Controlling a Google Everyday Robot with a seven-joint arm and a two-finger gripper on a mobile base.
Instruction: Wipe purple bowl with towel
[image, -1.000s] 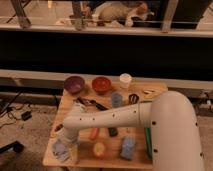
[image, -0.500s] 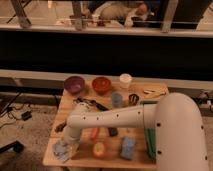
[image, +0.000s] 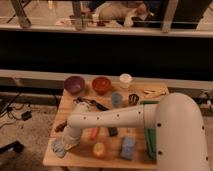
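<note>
Gripper (image: 66, 143) at towel (image: 57, 148), table (image: 81, 156) corner

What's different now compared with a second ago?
The gripper has closed most of the way. The gripper stays low at the towel, at the table's near left corner, and the arm has barely shifted. Whether the towel is gripped yet isn't visible. The purple bowl, the orange-red bowl and everything else stayed put.

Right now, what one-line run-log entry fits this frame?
stage: at towel | gripper: low at towel, near-left corner of table | purple bowl: far left, apart from towel | wipe: not yet done
</note>
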